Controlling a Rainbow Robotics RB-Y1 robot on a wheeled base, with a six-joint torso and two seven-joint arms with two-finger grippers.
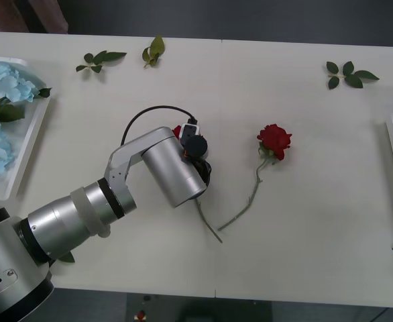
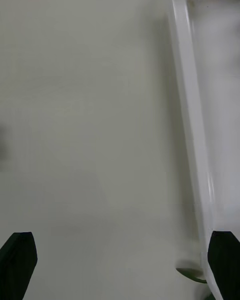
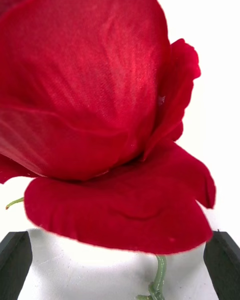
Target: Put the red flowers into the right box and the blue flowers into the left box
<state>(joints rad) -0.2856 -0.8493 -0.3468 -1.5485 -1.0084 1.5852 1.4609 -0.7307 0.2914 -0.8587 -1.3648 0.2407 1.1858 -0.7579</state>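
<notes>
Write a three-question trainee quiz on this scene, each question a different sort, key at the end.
1. True or false: the left gripper is open above a red rose.
2. Which flowers lie in the left box? A) red roses B) blue flowers C) none
3. Fill in: the right gripper is open beside the rim of the ____ box.

Key: 1 true; 2 B; 3 right.

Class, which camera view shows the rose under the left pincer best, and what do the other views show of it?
The left wrist view: the rose looms between the open left pincer fingertips, petals and stem top plain. The front view shows a red sliver beside the arm and its stem trailing out. The right wrist view faces the table and right box.
</notes>
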